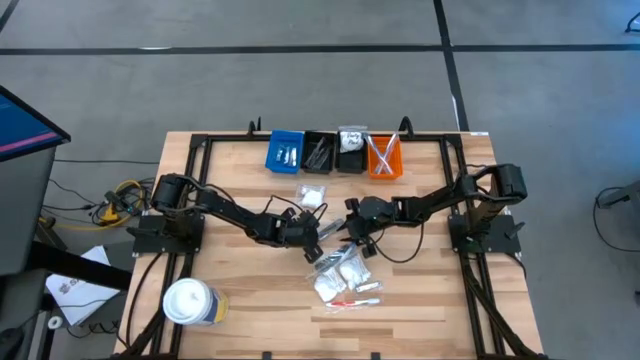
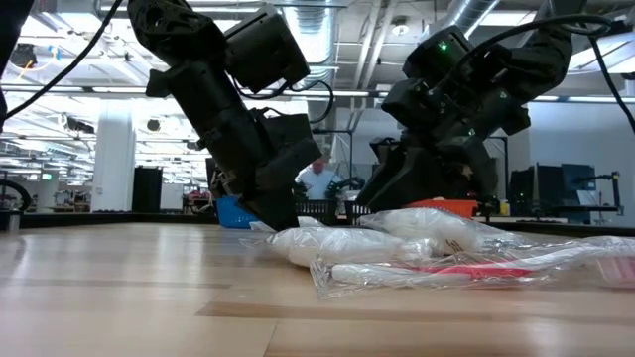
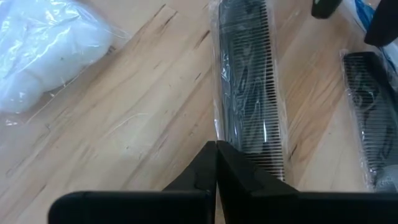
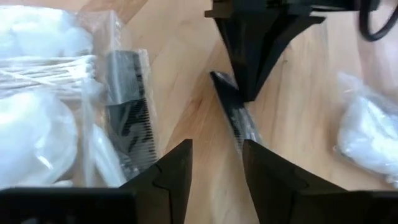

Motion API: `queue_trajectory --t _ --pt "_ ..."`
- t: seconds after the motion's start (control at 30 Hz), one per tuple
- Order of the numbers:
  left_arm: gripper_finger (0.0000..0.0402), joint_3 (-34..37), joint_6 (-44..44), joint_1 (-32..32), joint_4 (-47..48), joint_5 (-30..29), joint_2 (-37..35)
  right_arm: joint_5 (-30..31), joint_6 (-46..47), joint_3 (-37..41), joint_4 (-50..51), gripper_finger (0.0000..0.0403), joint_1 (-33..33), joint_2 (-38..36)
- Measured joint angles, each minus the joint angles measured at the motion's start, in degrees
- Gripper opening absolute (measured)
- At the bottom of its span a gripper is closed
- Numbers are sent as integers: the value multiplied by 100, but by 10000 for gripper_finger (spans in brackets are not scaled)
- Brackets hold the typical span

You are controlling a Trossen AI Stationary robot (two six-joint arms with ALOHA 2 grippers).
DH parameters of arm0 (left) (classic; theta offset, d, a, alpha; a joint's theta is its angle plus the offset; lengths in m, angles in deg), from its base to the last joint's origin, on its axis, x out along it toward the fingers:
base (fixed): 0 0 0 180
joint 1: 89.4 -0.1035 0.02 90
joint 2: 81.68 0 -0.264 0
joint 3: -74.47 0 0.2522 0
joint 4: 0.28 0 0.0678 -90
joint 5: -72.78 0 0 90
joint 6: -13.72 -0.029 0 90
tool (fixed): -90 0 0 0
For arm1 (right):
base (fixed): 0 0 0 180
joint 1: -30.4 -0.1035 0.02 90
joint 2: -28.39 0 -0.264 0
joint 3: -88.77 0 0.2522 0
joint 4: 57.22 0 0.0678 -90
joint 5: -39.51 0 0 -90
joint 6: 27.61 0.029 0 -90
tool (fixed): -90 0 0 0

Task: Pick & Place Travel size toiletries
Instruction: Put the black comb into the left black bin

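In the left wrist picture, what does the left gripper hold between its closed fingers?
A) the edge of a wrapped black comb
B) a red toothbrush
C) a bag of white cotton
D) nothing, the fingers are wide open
A: in the left wrist view the left gripper has its fingers pressed together on the end of the black comb in clear wrap, which lies on the wooden table.

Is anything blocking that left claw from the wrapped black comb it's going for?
Nothing visible does. The left gripper is shut, its tips at the edge of the wrapped comb lying on the bare table. The right gripper stands open close by, facing it, not between them.
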Motion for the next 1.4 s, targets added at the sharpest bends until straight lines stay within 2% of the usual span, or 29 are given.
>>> queue_trajectory --t 0.2,0.47,0.67,0.97,1.2,1.4 --pt "1 2 -2 0 -19 14 0 326 -288 0 15 143 -80 0" --pt "1 4 -3 0 -52 42 1 1209 -706 0 27 187 -434 0" --pt "1 6 -2 -34 -108 239 2 1320 -677 -1 27 210 -421 0" --pt "1 4 22 -73 -190 495 4 1356 -728 -2 268 200 -431 74" --pt "1 4 78 -90 -215 554 4 2117 -812 -4 286 188 -436 72" --pt "1 4 114 -118 -254 681 7 2139 -815 -4 397 192 -456 72"
